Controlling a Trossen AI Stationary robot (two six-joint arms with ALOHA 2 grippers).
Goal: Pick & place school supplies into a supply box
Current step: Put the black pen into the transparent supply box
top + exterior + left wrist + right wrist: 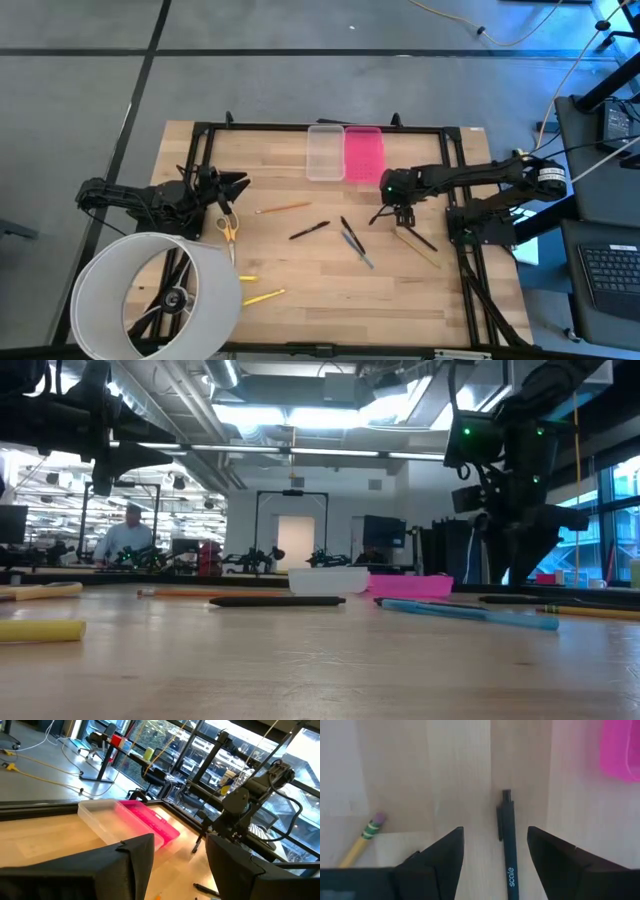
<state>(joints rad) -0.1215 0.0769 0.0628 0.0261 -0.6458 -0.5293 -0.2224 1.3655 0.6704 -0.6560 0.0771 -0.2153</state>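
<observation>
**Right end effector over a pen; case lies open**

Right end effector [495, 865] points down at the counter [320, 290], fingers [437, 865] spread, a dark pen [508, 845] lying between them, not gripped. Pen's long axis runs along the finger gap, clip end pointing away from the wrist. A pencil [362, 840] lies slanted beside it, eraser end nearest the pen.

Left end effector [238, 184] waits at the left counter edge, fingers apart, grasping nothing.

Clear supply box [325, 153] and its pink lid [364, 154] lie side by side, touching, at the far edge; neither appears to hold anything. Scissors [228, 226], markers [262, 296] and pens [416, 246] lie on the counter outside it.

Clear box [327, 580] beside pink lid [410, 586], pens [275, 601] in front.
</observation>
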